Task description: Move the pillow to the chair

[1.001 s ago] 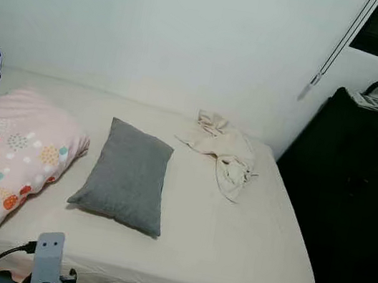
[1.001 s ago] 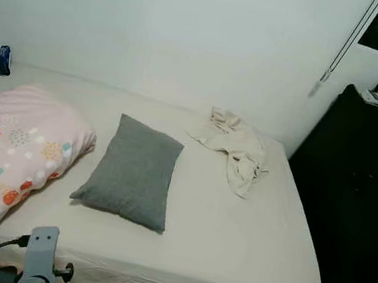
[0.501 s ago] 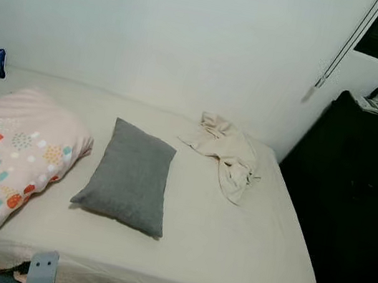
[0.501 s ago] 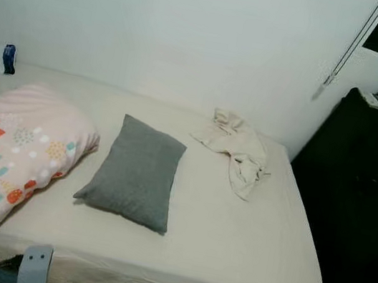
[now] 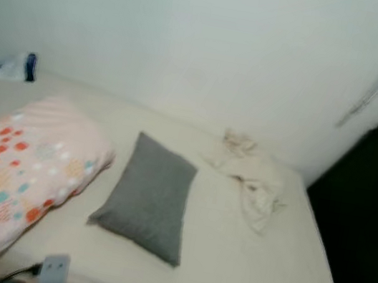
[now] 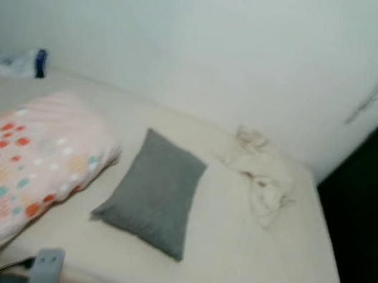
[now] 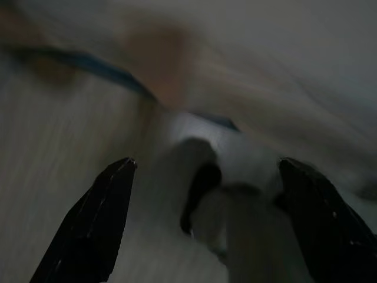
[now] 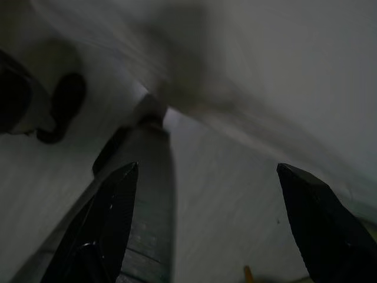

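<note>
Plain white wall behind a low bed with a cream fitted sheet, seen blurred from the left eye. Lying flat near the middle of that bed: a grey rectangular fabric pillow, untouched. Just beside it on the robot's left, a large pink pillow dotted with red, orange and teal spots. Well apart on the right, a crumpled cream cloth; beyond the bed's right edge, a tall black piece of furniture.

Same layout from the right eye, plus a crumpled clear plastic bag with a blue part at the far left against the wall.

Left wrist: dark and smeared, left tool with black fingers spread wide, gripping nothing.

Right wrist: equally dim, right tool likewise spread apart and empty.

Judged step: the approach, nothing grasped yet. Next needed: closing in on the bed, reaching for the grey pillow, taking hold of an edge. No chair to be made out, so finding it comes afterwards.
</note>
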